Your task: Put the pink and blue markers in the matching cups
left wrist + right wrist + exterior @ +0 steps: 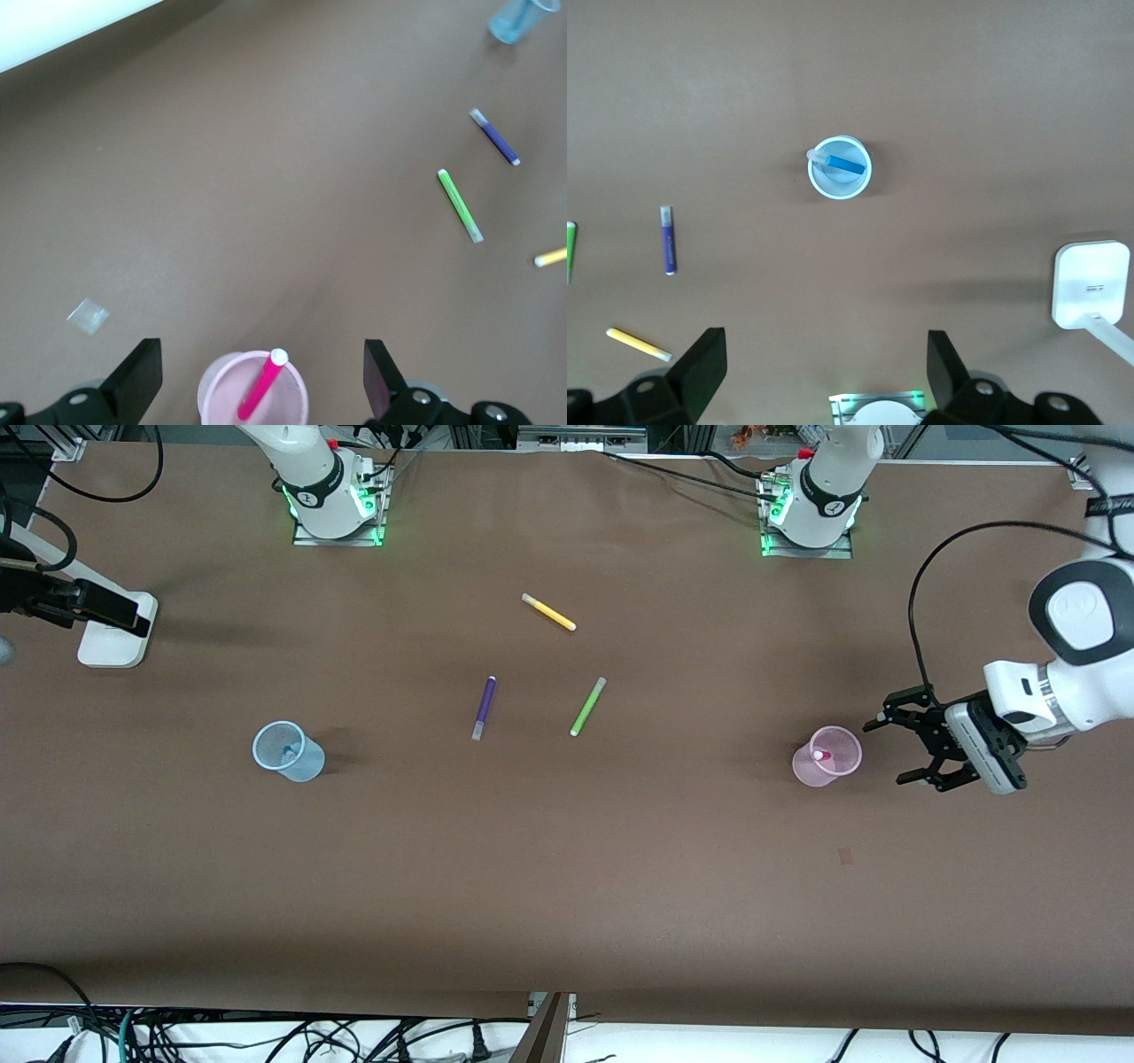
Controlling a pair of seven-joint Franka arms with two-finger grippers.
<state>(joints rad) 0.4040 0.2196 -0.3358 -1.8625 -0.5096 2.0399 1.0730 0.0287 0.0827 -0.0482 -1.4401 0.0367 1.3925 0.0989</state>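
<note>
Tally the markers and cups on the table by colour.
Pink marker: 1
Blue marker: 1
Purple marker: 1
Green marker: 1
Yellow marker: 1
Pink cup: 1
Blue cup: 1
Total: 7

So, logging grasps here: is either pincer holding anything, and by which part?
Nothing is held. The left pincer stands open beside the pink cup; the right pincer is open high above the blue cup.

I see the pink marker [261, 388] leaning inside the pale pink cup [827, 756] toward the left arm's end of the table. The blue marker [842, 164] lies slanted in the pale blue cup [288, 751] toward the right arm's end.
</note>
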